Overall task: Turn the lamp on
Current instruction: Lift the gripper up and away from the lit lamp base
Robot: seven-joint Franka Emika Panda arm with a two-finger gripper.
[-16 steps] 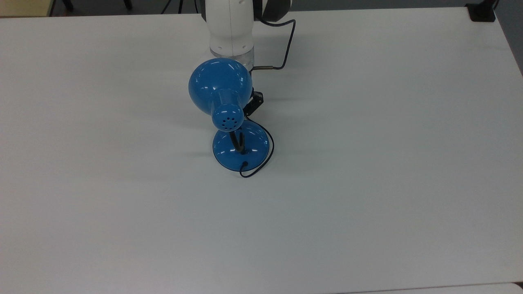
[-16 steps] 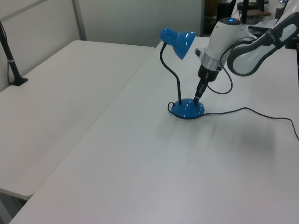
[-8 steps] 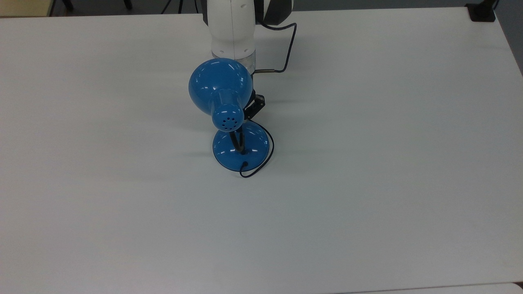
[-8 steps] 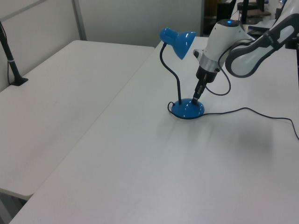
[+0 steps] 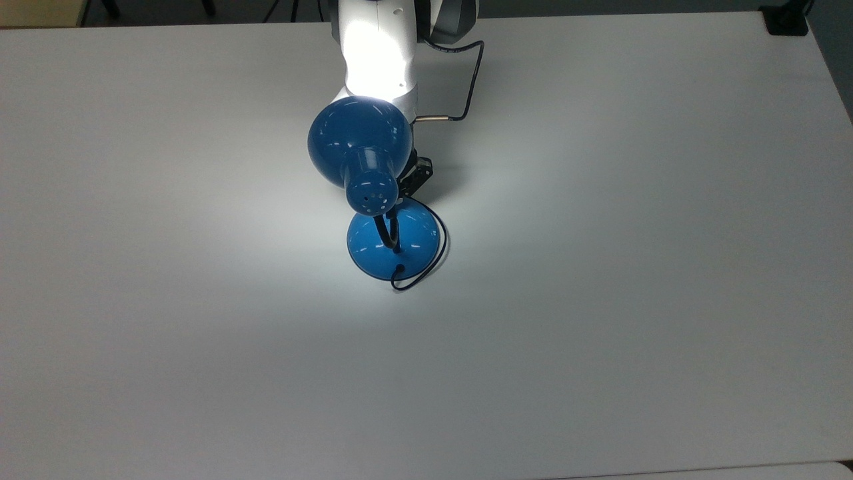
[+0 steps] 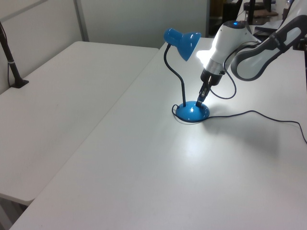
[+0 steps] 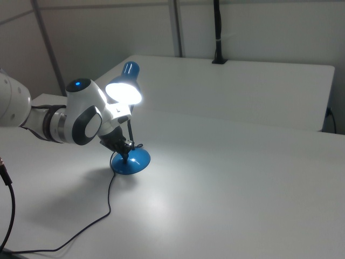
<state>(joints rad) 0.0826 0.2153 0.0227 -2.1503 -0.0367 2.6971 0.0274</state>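
While lit, glows brightly: small glossy blue desk lamp [image 6: 184, 72] with bell-shaped shade, black bendable neck and round blue base, standing upright near the middle of the broad white table [image 5: 600, 267]. Throws a pale pool of light onto the tabletop around the base and onto the white shell of the robot arm [image 6: 225, 43]. Shines as a white disc at the mouth of the shade in the right view [image 7: 124, 91].

Reaches down at a slant, dark two-finger gripper [image 6: 200, 98], tip meeting the upper surface of the base [image 6: 192, 111] on the left view's right side of the neck. Tucked partly beneath the shade in the top view [image 5: 412, 179], just above the base's far rim. The fingers are together; look like one slim dark point.

Directly under the gripper, the base; just beside the gripper, the neck [image 6: 176, 76] curving up to the shade [image 5: 356, 147], which hangs above and close to the wrist.

Away from the gripper, trails off across the table a thin black cord [image 6: 254, 114], looping round the base's rim first [image 5: 430, 263].
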